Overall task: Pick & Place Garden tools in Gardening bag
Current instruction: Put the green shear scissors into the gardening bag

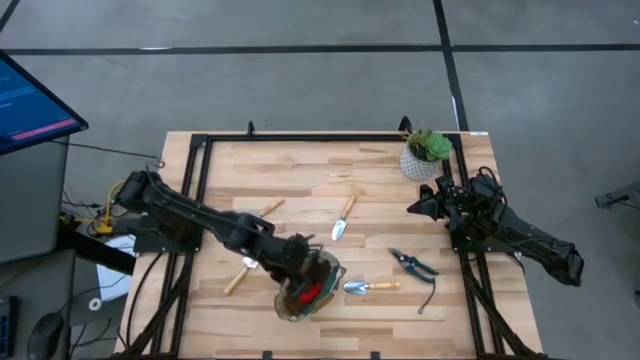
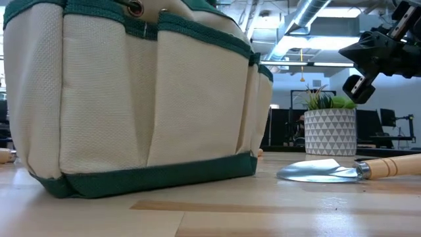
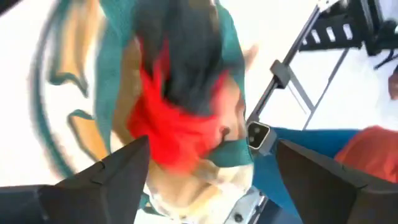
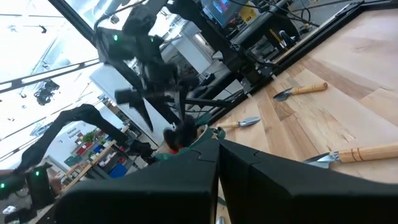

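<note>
The gardening bag (image 1: 333, 272) stands on the table near the front edge, and fills the left of the low view (image 2: 145, 99). A red item (image 1: 308, 291) lies inside it, also showing in the left wrist view (image 3: 168, 124). My left gripper (image 3: 205, 180) is open, just above the bag's mouth (image 1: 300, 266). Two trowels (image 1: 342, 218) (image 1: 368, 287) lie right of the bag, and two (image 1: 266, 209) (image 1: 236, 279) lie left of it. The pruning shears (image 1: 412, 263) lie flat further right. My right gripper (image 1: 420, 207) is shut and raised near the right edge.
A green plant in a white patterned pot (image 1: 425, 155) stands at the far right corner, just behind my right gripper; it also shows in the low view (image 2: 329, 131). A black frame (image 1: 300, 137) borders the table. Bare wood lies in the far middle.
</note>
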